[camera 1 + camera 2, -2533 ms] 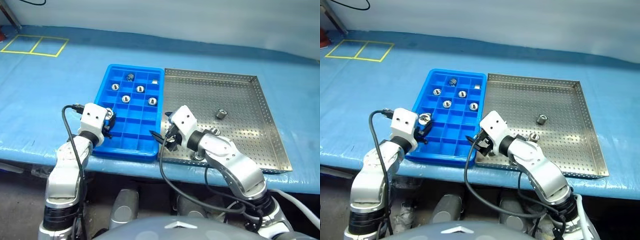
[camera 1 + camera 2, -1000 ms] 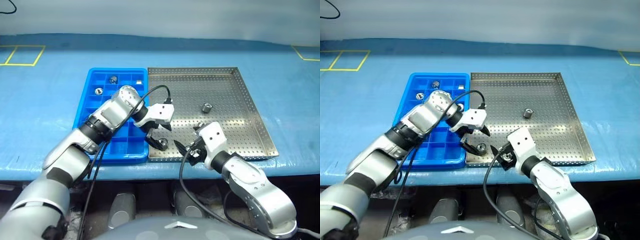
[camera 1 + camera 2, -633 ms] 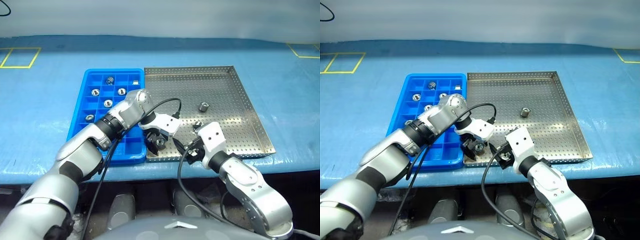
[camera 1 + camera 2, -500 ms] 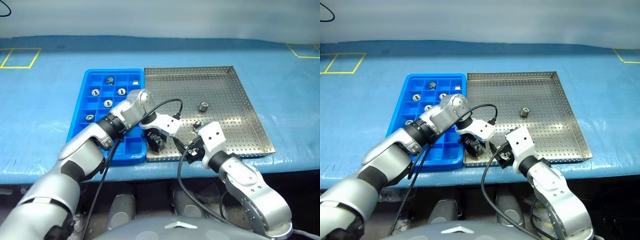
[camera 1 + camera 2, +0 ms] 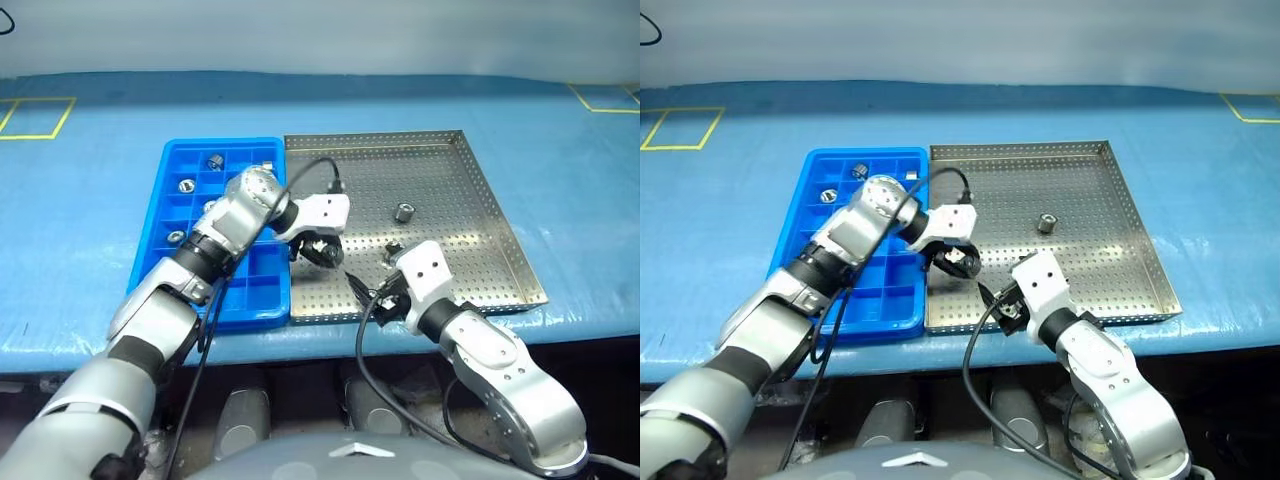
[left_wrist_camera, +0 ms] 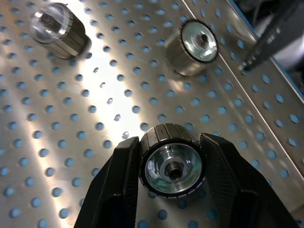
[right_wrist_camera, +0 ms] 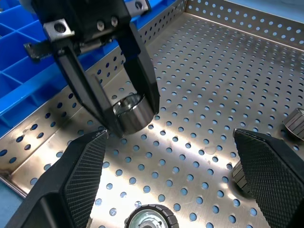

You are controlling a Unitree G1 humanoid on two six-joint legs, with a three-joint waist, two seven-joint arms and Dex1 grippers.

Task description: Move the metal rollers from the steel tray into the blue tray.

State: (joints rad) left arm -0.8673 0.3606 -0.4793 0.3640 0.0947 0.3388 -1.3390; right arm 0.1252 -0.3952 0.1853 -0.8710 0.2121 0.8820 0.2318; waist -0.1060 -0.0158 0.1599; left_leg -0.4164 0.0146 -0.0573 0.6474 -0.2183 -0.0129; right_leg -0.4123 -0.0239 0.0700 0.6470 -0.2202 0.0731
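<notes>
My left gripper [image 5: 322, 251] is shut on one of the metal rollers [image 6: 172, 164], holding it just above the perforated floor of the steel tray [image 5: 450, 180], near its left side. My right gripper [image 7: 175, 161] stands open close in front of it, over the tray's front left part, with nothing between its fingers [image 7: 80, 175]. Loose rollers lie in the steel tray: one in the middle [image 5: 404, 212], one by my right hand [image 5: 392, 250], one under my right gripper [image 7: 151, 219]. The blue tray [image 5: 250, 290] lies left of the steel tray with several rollers [image 5: 186, 185] in its far compartments.
Both trays sit side by side on a light blue table cover [image 5: 90, 230], near the table's front edge. Yellow tape squares [image 5: 30, 115] mark the far left of the cover. A black cable [image 5: 305, 170] loops from my left wrist over the trays.
My left gripper shut on the roller near the steel tray's front left corner and lifted it farther in from the front rim. My right arm has moved to the right.
</notes>
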